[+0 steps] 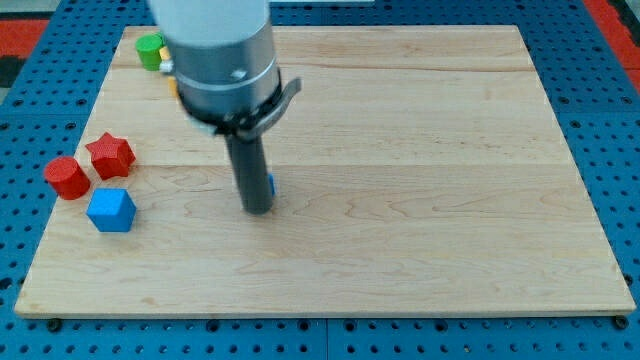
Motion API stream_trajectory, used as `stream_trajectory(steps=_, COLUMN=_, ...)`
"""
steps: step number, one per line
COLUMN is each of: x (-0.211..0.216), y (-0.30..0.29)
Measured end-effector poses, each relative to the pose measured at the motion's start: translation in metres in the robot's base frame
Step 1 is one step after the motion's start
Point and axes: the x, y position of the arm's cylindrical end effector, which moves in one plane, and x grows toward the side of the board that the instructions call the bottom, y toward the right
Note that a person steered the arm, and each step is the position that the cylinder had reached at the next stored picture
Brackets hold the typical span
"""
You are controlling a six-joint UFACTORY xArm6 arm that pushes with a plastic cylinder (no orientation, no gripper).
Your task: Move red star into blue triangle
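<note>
- My tip (258, 209) rests on the wooden worktop (420, 200), a little toward the view's left of its middle.
- The end effector is a plain dark rod with nothing to open or close; it holds nothing.
- A sliver of blue (270, 185) shows just at the rod's right side, touching or almost touching it; most of it is hidden behind the rod, so I cannot make out its shape.
- The red star (110, 154) lies near the worktop's left edge, well apart from my tip.
- A red cylinder-like block (67, 177) sits just beside the star, to its lower left, touching or nearly so.
- A blue cube (111, 210) lies just below the star, close to both red blocks.
- A green block (151, 50) sits at the top left corner, partly hidden by the arm's grey housing (220, 55).
- A bit of yellow or orange (171, 82) peeks out beside the housing under the green block; its shape cannot be told.
</note>
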Motion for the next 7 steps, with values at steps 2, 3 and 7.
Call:
stream_trajectory(steps=2, x=-0.022, y=0.020)
stream_trajectory(steps=3, x=0.070, y=0.015)
stream_trajectory(steps=7, x=0.068, y=-0.238)
